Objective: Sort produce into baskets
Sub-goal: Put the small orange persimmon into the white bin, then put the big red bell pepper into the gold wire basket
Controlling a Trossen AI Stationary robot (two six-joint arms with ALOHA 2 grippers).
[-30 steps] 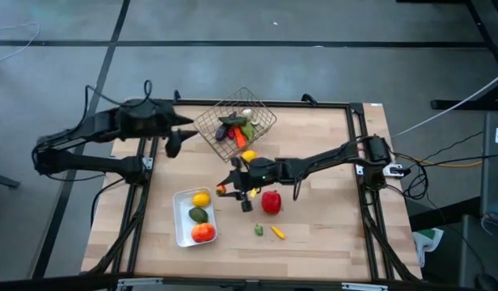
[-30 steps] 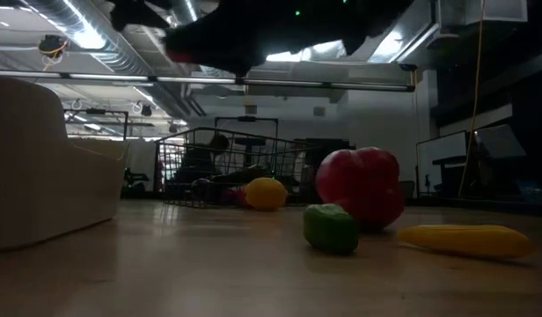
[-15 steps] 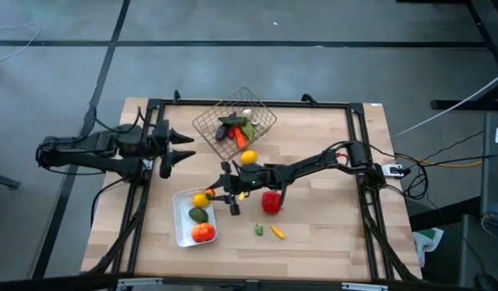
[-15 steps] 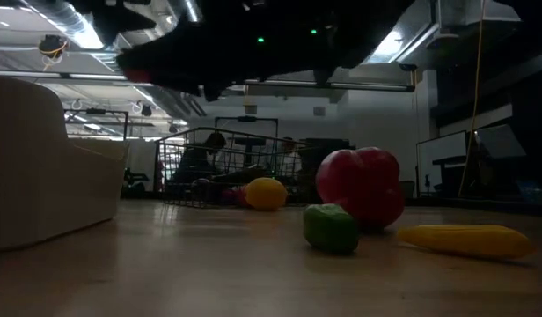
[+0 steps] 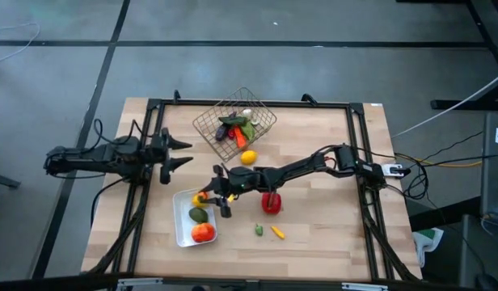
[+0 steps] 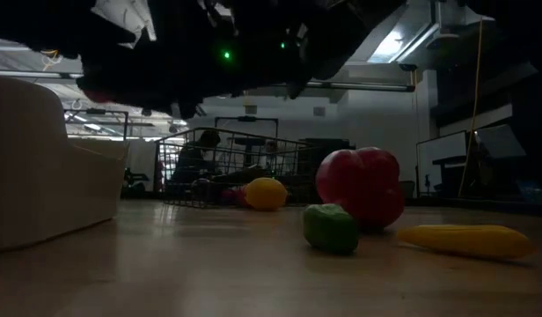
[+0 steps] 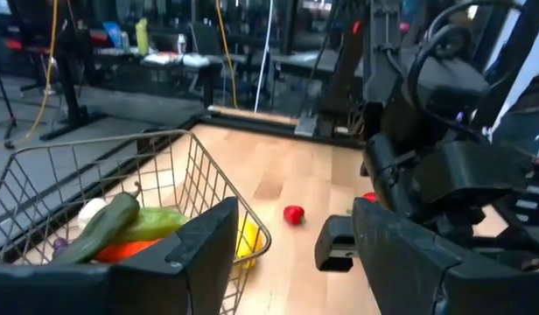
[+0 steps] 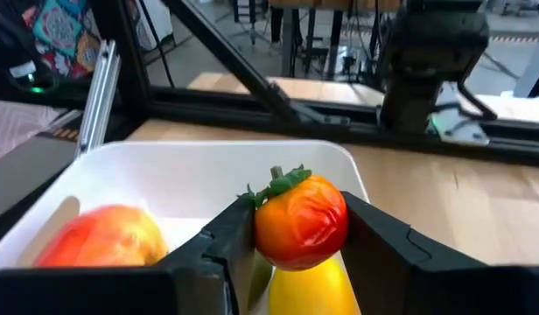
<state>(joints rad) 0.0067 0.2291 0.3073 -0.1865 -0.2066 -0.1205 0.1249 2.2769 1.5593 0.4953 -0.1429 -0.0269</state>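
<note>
My right gripper (image 5: pixel 210 196) is shut on a small orange-red tomato (image 8: pixel 300 219) above the far end of the white tray (image 5: pixel 181 230). The tray holds a yellow lemon (image 8: pixel 306 289), a green avocado (image 5: pixel 198 215) and a red-orange fruit (image 5: pixel 203 233). The wire basket (image 5: pixel 261 113) at the far middle holds an eggplant, a cucumber (image 7: pixel 103 223), a carrot and a garlic. A lemon (image 5: pixel 248 157), a red pepper (image 5: pixel 271 202), a small green piece (image 5: pixel 259 230) and a yellow piece (image 5: pixel 277 233) lie on the table. My left gripper (image 5: pixel 184 153) is open and empty at the table's left side. My right gripper pinches the tomato by its two round sides (image 8: pixel 261 223) between its two fingers. The fingers come slanting from the table's right. The tomato sits upright with its green stem (image 8: pixel 283 181) up, lifted clear above the tray and the lemon in it.
A black frame rail (image 5: pixel 233 103) runs around the table's edges. The right arm (image 5: pixel 305 167) stretches across the table's middle. The table's near right part is bare wood (image 5: pixel 330 234).
My right gripper has carried the tomato toward the table's left and near edges, from beside the red pepper to above the tray's far end. My left arm has come lower at the table's left edge, its gripper moving a little toward the near edge.
</note>
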